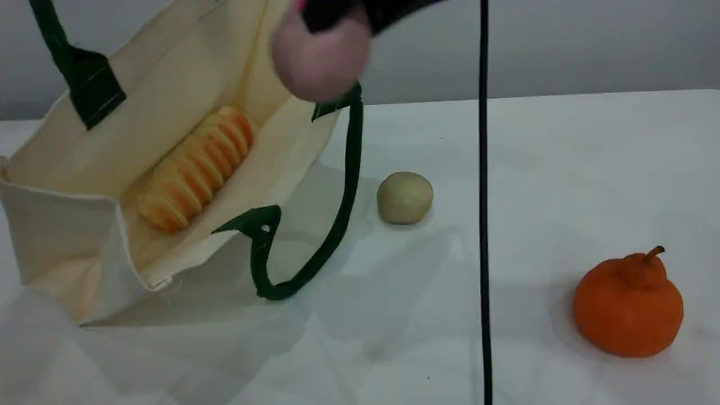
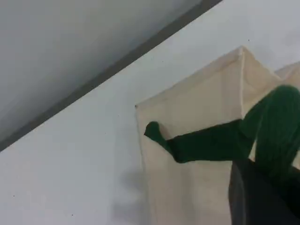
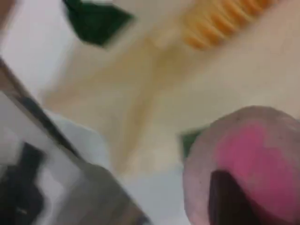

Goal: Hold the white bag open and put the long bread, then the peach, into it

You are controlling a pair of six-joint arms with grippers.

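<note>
The white bag [image 1: 169, 73] stands open at the left with the long bread [image 1: 194, 169] lying slantwise on its bottom. One green handle [image 1: 62, 50] runs up out of the top edge. In the left wrist view that handle [image 2: 211, 143] is pinched at my left gripper [image 2: 262, 187], which is shut on it beside the bag's wall [image 2: 197, 117]. My right gripper [image 1: 337, 14] is shut on the peach [image 1: 320, 59], which hangs blurred over the bag's right rim. The right wrist view shows the peach [image 3: 262, 150] above the bag's inside [image 3: 154, 84] and the bread [image 3: 225, 21].
The bag's other green handle [image 1: 337, 214] droops in a loop onto the table. A small beige-green ball [image 1: 404, 197] lies just right of it. An orange stemmed fruit [image 1: 629, 306] sits at the front right. A thin black cable [image 1: 484, 225] hangs vertically across the view.
</note>
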